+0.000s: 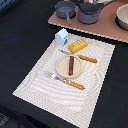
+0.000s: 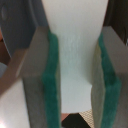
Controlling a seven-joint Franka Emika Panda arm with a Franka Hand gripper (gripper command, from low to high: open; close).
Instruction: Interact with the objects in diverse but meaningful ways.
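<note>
A white object (image 1: pixel 62 36) sits between my gripper (image 2: pixel 75 75) pads, apparently clamped. Release step, I judge; next: open the gripper.

golden loaf (image 1: pixel 77 46) (green pads (image 2: pixel 51 80))

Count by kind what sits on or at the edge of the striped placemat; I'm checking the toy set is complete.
Plate: 1
Sausage: 1
Bread loaf: 1
Carton: 1
Cutlery, orange-handled fork and knife: 2
Total: 6
</note>
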